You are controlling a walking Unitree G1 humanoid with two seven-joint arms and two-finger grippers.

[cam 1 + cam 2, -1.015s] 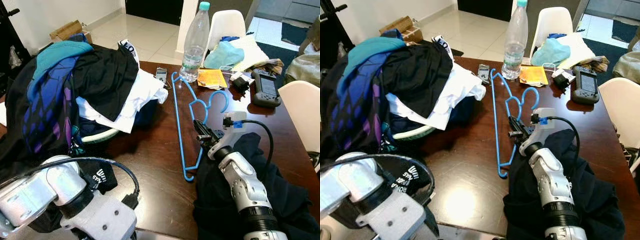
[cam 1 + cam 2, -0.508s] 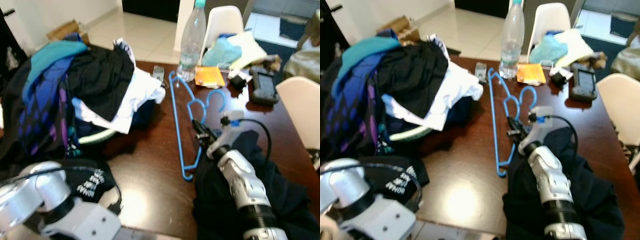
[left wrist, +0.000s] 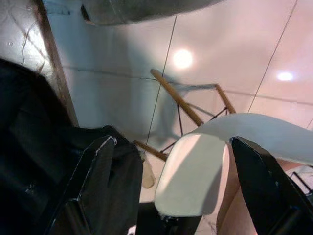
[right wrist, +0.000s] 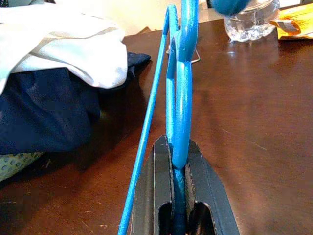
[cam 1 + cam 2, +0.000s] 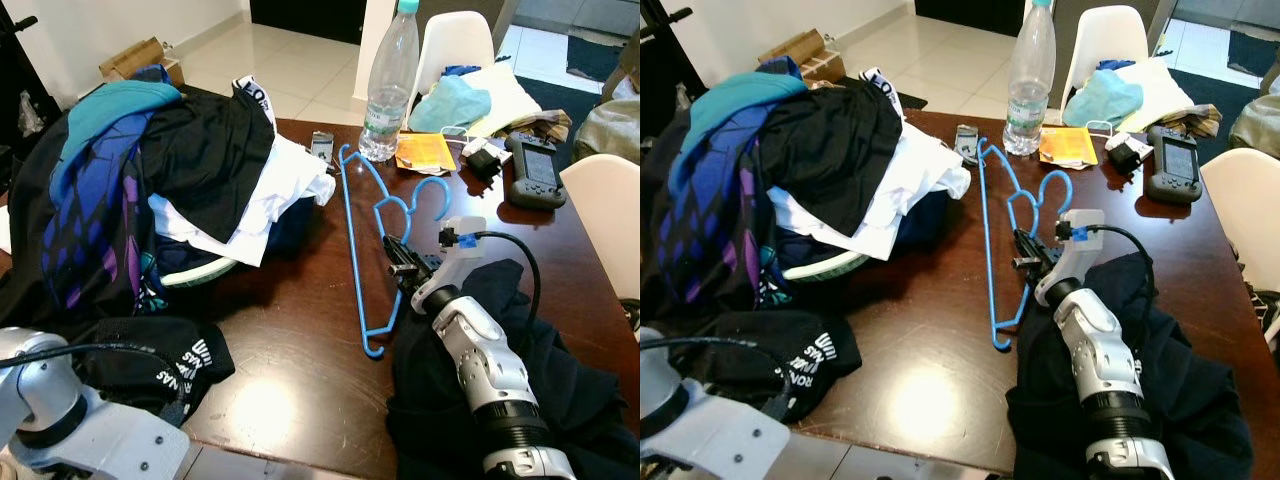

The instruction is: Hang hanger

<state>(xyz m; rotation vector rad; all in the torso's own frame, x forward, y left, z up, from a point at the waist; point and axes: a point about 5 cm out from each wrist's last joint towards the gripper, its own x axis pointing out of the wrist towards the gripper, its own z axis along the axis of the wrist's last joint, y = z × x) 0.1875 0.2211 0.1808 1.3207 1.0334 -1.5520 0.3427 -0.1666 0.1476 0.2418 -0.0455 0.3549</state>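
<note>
A blue plastic hanger (image 5: 353,240) is held up on edge above the dark wooden table (image 5: 300,300), its hook up and to the right. My right gripper (image 5: 398,262) is shut on the hanger just below the hook's neck. In the right wrist view the blue plastic (image 4: 178,107) runs straight out from between the closed black fingers (image 4: 159,186). My left arm (image 5: 60,420) is low at the table's near left corner. In the left wrist view my left gripper (image 3: 174,142) is open, with tiled floor and a white chair (image 3: 195,171) beyond it.
A heap of clothes (image 5: 150,170) in a basket fills the table's left side. A water bottle (image 5: 386,85), an orange packet (image 5: 422,153) and a black handheld device (image 5: 536,172) stand at the far end. A black garment (image 5: 570,400) lies under my right arm. A white chair (image 5: 608,225) stands at right.
My left arm has dropped lower and further out at the bottom left, uncovering the black printed cloth. The right gripper keeps its hold on the hanger. The camera wobbled slightly.
</note>
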